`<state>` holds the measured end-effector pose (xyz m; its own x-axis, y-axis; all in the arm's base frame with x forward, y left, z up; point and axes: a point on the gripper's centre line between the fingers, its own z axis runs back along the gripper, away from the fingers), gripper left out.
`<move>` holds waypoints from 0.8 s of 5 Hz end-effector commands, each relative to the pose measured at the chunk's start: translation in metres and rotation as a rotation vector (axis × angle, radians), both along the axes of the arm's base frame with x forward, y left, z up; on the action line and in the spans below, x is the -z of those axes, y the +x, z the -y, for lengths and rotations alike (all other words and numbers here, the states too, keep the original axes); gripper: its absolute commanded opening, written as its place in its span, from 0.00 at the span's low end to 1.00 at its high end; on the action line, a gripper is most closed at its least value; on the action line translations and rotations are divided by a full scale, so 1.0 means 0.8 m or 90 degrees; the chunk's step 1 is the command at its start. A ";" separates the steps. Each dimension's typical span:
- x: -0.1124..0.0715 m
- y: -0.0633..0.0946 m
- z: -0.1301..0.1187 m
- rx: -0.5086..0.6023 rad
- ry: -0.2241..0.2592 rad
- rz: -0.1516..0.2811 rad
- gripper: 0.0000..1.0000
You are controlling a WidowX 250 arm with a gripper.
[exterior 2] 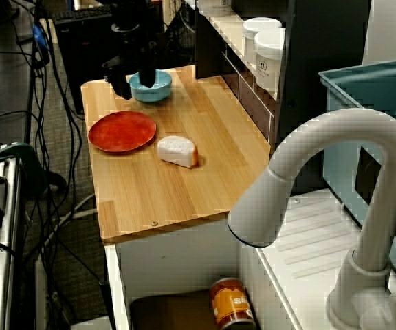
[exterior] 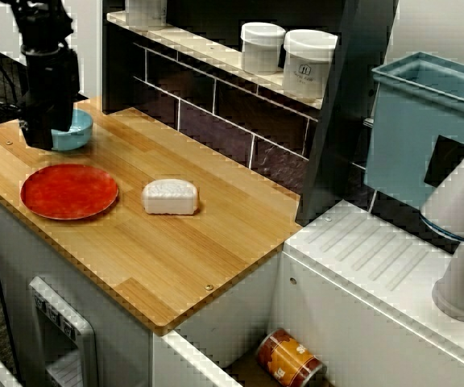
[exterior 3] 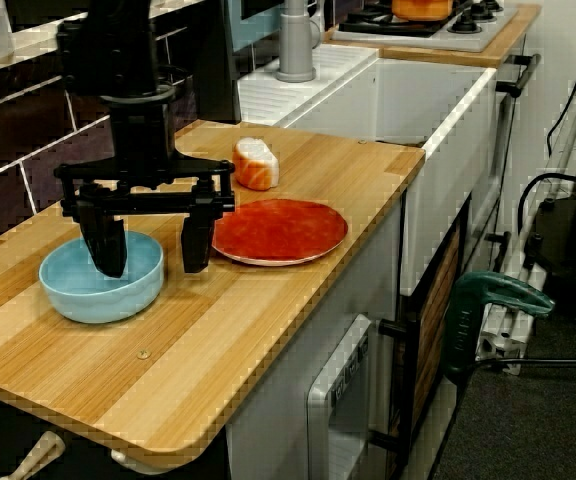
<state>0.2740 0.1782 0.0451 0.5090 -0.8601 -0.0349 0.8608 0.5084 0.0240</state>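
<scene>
Beneath my claw (exterior 3: 152, 262) runs a smooth, striped wooden counter (exterior 3: 228, 330), dark glossy tiles (exterior 3: 13, 165) behind it, a white sink (exterior 3: 438, 100) beyond. My fingers (exterior 3: 108, 250) are spread, straddling the rim of a round blue bowl (exterior 3: 103, 295): one inside, one outside. Just beside lies a flat red plate (exterior 3: 280, 230).

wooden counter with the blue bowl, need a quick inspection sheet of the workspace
surface: wooden counter, no spills seen
job's things: blue bowl upright near the counter's end
clutter: red plate beside the bowl; white and orange wedge past the plate
grippers: gripper open, one finger inside the bowl, the other outside its rim
cables: cables hanging loose beside the counter
surroundings: jars on the shelf, faucet, can lying in the sink
</scene>
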 end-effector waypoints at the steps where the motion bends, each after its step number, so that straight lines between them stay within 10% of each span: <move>1: -0.043 0.016 0.029 -0.012 -0.010 -0.006 1.00; 4: -0.061 0.004 0.092 -0.219 -0.099 0.030 1.00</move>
